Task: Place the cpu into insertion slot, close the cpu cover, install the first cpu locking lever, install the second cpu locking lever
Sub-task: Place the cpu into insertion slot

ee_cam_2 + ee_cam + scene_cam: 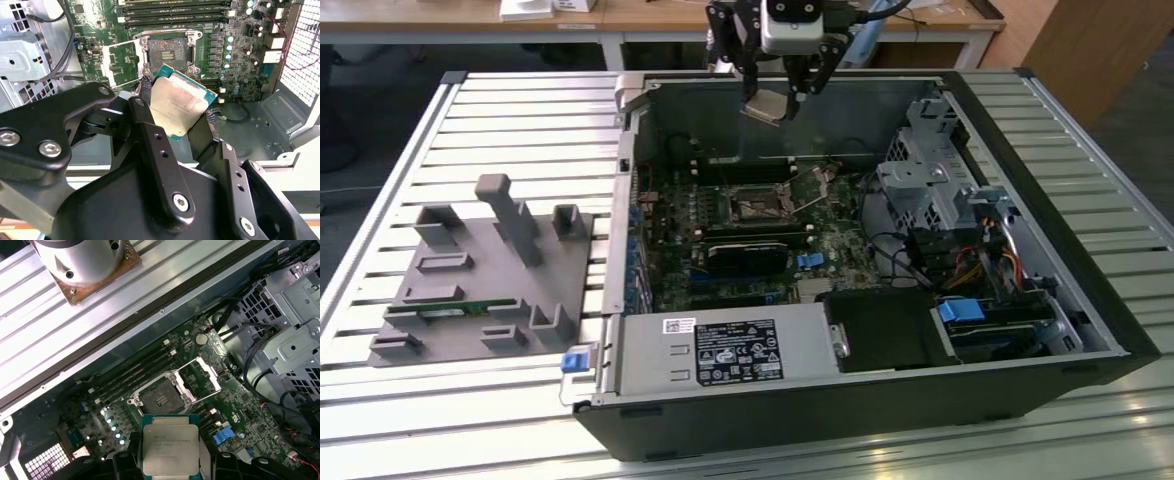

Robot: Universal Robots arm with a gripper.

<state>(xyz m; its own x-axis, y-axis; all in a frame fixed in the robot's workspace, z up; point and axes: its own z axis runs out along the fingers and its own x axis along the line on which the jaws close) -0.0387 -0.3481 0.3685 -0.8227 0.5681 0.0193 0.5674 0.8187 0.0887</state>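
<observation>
Closest to the lens in the second wrist view, the black links of the gripper run forward to two fingers set wide on the cpu. One finger sits on each of two opposite edges, so the chip's dull metal top is uncovered. The chip is tilted rather than level. It hangs in the air above the open computer case, near the case's far wall and well apart from the board below.

Across the exterior view from its left, a grey fixture lies on the slatted table. Then comes the case, with the green motherboard on its floor. On the board, the insertion slot is bare. The first wrist view shows the cpu cover swung back beside the slot and not yet closed. Toward the exterior view's right stands the metal drive cage with its cables.

The chip looks light, thin and quite stiff. Its metal cap seems sturdy, but I judge the underside and the fine contacts in the slot to be easily damaged. The edges are smooth and shallow, so they could slip if the grip is skewed. The safest hold is probably the present one, square on two opposite edges near their middles. That keeps the fingers off the underside and leaves the corners free to line up with the slot.
</observation>
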